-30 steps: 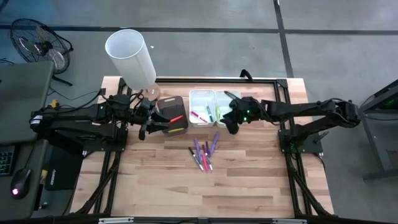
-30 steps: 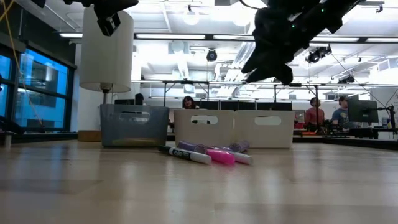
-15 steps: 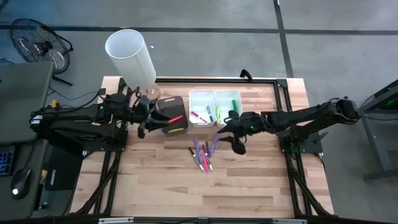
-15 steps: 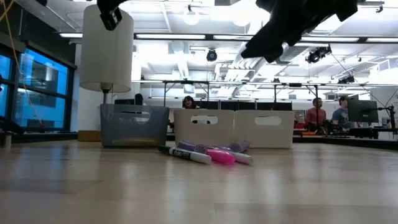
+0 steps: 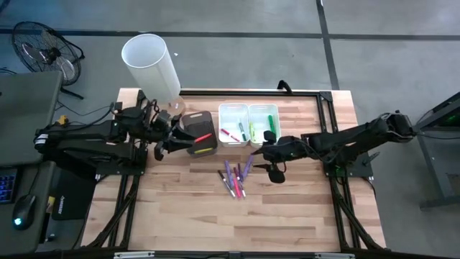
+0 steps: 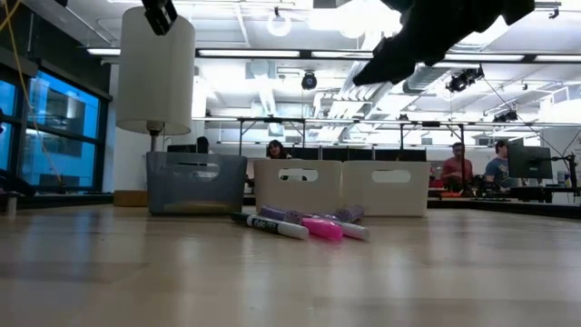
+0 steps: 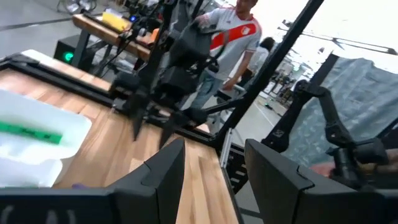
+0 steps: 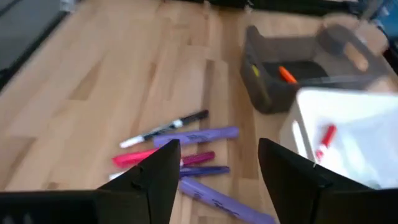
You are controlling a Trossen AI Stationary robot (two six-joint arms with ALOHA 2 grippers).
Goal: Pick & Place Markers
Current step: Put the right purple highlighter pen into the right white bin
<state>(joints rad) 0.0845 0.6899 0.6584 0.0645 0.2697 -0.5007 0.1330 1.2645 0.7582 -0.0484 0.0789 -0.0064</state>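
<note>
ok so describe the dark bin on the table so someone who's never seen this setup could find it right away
Start at the tall white cylinder at the wooden table's far left corner. Just beside it, leftmost in a row of three small rectangular bins, sits the dark grey bin, with a red marker inside. Its two neighbours are white bins; it is the only dark one.

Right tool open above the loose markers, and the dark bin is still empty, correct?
Not quite. The high view shows the dark bin already holding a red and a yellow marker. The rest stands: the right tool is open beside and above the loose markers.
</note>
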